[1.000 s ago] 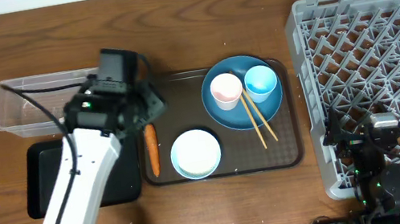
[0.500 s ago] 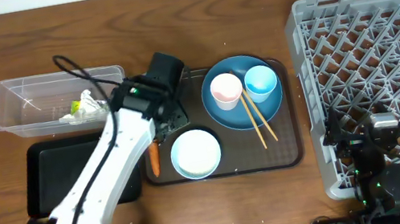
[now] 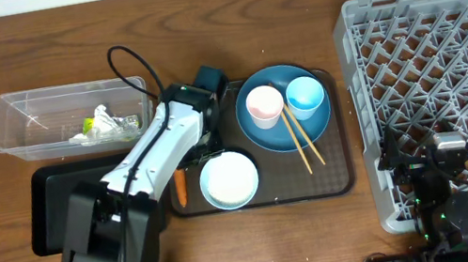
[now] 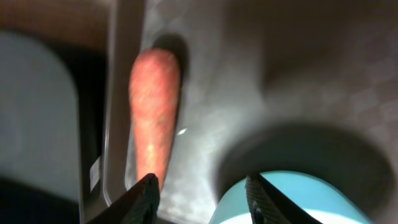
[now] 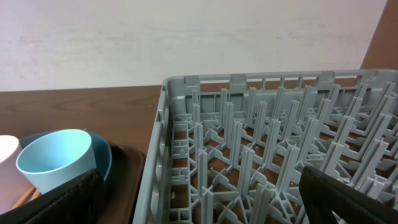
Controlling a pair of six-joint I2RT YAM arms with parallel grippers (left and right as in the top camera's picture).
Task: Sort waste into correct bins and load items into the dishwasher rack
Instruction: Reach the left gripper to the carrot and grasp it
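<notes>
The orange carrot (image 4: 152,118) lies along the left rim of the brown tray (image 3: 338,180). My left gripper (image 4: 202,193) hangs low over that tray between the carrot and the white bowl (image 4: 292,199). It is open and holds nothing, with its left finger close beside the carrot's tip. From overhead the left gripper (image 3: 202,141) is mostly under its own wrist, above the carrot (image 3: 180,188) and the bowl (image 3: 229,179). The clear tub (image 3: 23,123) holds the wrapper and tissue (image 3: 100,125). My right gripper (image 5: 205,205) rests open at the rack's (image 3: 446,86) front left.
The blue plate (image 3: 275,138) on the brown tray carries the pink cup (image 3: 264,107), the light blue cup (image 3: 306,97) and the chopsticks (image 3: 301,144). The black tray (image 3: 53,214) sits below the tub, left of the carrot. The rack's pegs (image 5: 249,137) stand just ahead of my right fingers.
My left arm has come down from near the clear tub's right end to the brown tray by the carrot. The wrapper and tissue now lie uncovered in the tub. The right arm is still.
</notes>
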